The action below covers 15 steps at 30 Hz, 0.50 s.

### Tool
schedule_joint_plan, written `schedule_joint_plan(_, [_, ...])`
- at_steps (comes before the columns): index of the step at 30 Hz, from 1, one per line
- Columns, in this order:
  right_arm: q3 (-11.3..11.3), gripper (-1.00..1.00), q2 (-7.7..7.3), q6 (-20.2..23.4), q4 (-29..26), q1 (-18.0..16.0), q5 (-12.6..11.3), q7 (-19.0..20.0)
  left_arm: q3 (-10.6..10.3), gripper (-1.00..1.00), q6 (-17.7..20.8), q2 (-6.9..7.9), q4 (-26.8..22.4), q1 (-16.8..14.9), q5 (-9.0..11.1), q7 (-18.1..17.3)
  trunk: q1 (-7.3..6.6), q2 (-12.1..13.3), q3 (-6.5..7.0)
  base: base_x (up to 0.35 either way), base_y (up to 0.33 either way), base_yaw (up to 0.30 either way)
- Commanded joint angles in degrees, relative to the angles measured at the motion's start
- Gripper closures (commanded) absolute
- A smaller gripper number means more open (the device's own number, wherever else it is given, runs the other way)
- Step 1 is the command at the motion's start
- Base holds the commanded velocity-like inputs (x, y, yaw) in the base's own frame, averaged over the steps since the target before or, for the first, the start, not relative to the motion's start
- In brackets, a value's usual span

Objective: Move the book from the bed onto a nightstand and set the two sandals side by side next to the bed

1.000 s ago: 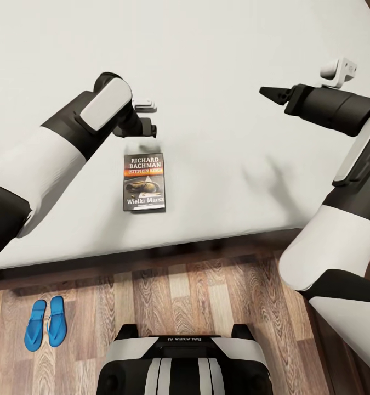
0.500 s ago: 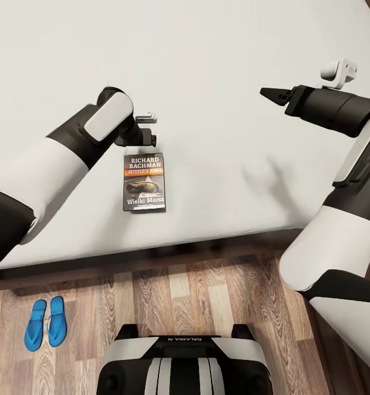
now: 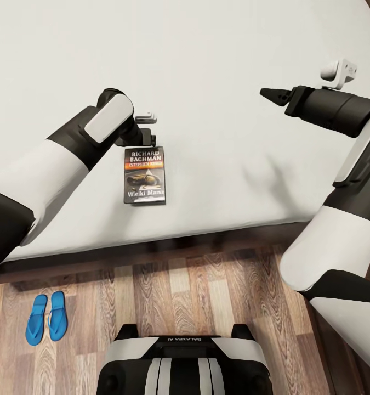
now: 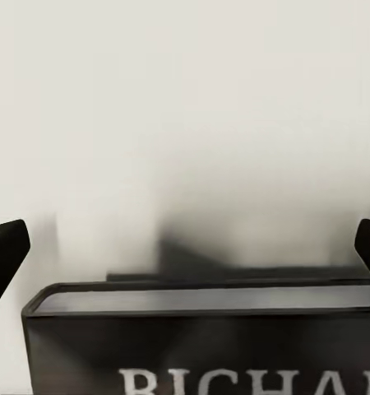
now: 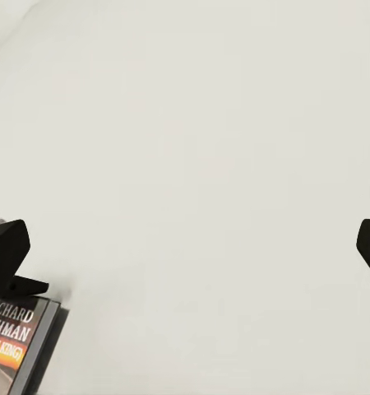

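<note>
Under left claw (image 3: 146, 133): book's (image 3: 144, 175) top edge.

You have the bed (image 3: 217, 66) ahead, its pale mattress plain, with a dark wooden frame along the near edge. The book (image 3: 144, 175) lies flat on the mattress near that edge, cover up. Below, on the wood-plank floor (image 3: 206, 296), the two blue sandals (image 3: 46, 325) lie side by side, a small gap between them, close to the bed frame.
</note>
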Motion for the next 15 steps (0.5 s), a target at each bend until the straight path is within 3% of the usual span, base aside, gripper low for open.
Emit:
schedule_joint_plan(1, [-0.1,-1.0,0.08,0.3,0.0,-0.1,0.6,0.6,-0.4,-1.0,0.6,0.09,0.5,0.1,1.3,0.4,0.01,0.0,-0.04,-0.015,0.0,0.0])
schedule_joint_plan(7, [-0.1,-1.0,0.1,0.3,0.0,-0.1,0.6,0.6,-0.3,-1.0,0.6,0.1,0.5,0.1,1.3,0.4,0.01,0.0,-0.04,-0.054,0.0,0.0])
schedule_joint_plan(15, [0.0,-1.0,0.11,0.3,0.0,-0.1,0.6,0.6,-0.2,-1.0,0.7,0.14,0.5,0.1,1.3,0.4,0.01,0.0,-0.04,-0.262,0.0,0.0])
